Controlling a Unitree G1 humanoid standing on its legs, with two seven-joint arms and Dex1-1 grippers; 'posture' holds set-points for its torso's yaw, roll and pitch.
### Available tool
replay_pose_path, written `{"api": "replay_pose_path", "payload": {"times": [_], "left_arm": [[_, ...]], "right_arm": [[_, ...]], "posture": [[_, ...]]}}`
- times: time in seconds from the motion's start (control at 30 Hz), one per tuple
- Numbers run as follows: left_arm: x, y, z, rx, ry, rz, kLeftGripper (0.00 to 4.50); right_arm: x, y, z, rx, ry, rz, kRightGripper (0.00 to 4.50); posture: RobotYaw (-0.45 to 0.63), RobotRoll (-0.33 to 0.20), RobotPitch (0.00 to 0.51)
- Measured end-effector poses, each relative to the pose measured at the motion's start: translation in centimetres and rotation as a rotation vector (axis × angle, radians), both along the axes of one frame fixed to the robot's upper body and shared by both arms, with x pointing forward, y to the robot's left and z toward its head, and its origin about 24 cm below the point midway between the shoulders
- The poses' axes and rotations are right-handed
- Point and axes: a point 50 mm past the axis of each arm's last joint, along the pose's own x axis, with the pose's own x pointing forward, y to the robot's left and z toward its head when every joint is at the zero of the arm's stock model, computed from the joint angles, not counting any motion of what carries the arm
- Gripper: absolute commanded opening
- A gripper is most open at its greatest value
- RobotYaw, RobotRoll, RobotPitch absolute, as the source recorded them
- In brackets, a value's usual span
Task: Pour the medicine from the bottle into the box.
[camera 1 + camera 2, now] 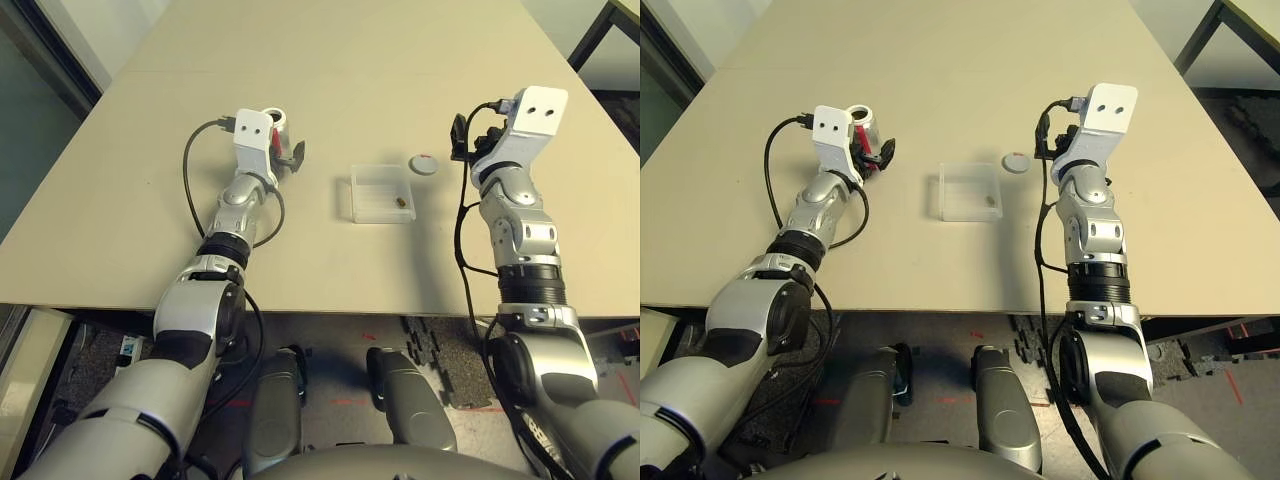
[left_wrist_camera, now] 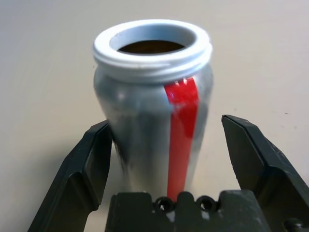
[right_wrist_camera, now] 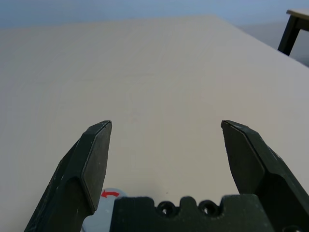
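Now my left gripper [image 2: 164, 145] is spread wide around the upright uncapped bottle [image 2: 152, 106], one finger [image 2: 89, 164] maybe brushing it, the other apart; my right gripper [image 3: 166, 154] is equally wide and empty, cap [image 1: 424, 163] just beside it, box [image 1: 381, 192] with medicine [image 1: 400, 202] between both grippers.

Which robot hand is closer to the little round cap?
The right. Its end effector hovers just beside the cap, while the left end effector sits left of the clear box, open around the bottle.
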Motion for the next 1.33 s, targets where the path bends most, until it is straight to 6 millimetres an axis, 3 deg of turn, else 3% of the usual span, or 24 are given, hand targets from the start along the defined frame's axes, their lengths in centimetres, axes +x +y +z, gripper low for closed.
{"api": "replay_pose_path", "payload": {"times": [0.23,0.57,0.67,0.8,1.13,1.23,1.33], "left_arm": [[-3.3,0.9,-0.7,-0.017,0.000,0.023,4.47],[-7.0,2.7,2.5,-0.073,-0.054,0.098,4.47],[-7.3,3.3,3.4,-0.096,-0.080,0.120,4.47],[-7.0,5.5,4.1,-0.070,-0.109,0.175,4.47],[-4.7,14.7,5.3,-0.038,-0.187,0.438,4.47],[-5.0,17.3,5.0,-0.029,-0.186,0.519,4.47],[-5.0,18.5,4.2,-0.028,-0.159,0.558,4.47]], "right_arm": [[-1.2,0.2,0.7,-0.005,-0.008,0.034,4.50],[-6.4,0.0,-0.3,-0.040,0.007,0.075,4.50],[-6.9,-0.2,-0.5,-0.037,0.013,0.074,4.50],[-6.5,-2.0,-0.9,-0.025,0.024,-0.002,4.50],[-3.5,-7.0,-0.1,-0.061,-0.007,-0.238,4.50],[-3.2,-8.0,-0.6,-0.056,0.013,-0.298,4.50],[-3.2,-8.4,-1.1,-0.054,0.024,-0.330,4.50]], "posture": [[-0.07,0.000,0.200],[-0.06,0.000,0.228],[-0.05,0.000,0.235],[-0.05,0.000,0.239],[-0.04,0.000,0.235],[-0.04,0.000,0.231],[-0.06,0.000,0.229]]}}
